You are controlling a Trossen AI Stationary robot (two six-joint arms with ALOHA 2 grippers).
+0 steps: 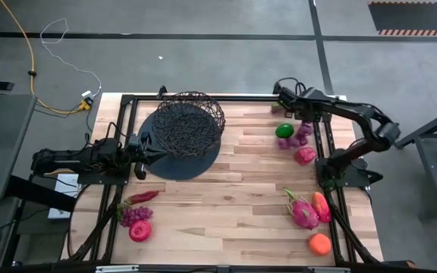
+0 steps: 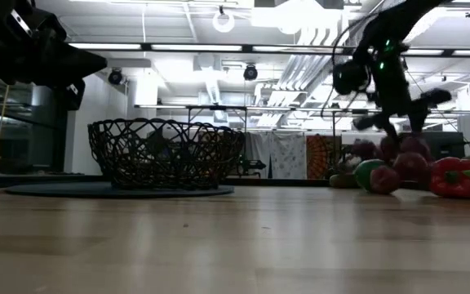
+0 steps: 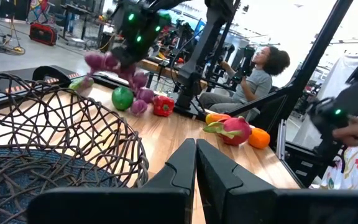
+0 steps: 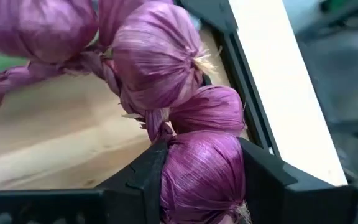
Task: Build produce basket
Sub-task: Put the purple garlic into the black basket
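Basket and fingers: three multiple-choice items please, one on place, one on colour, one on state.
1. The basket stands on: A bare wood; B a dark disc; C a tray.
2. The bulbs between the right fingers are: A purple; B orange; C green.
3. The left fingers are: A wide open; B shut on a chili; C shut, empty.
B: the disc shows around the basket from above. A: the right wrist view shows purple skins. C: the fingers meet with nothing between.
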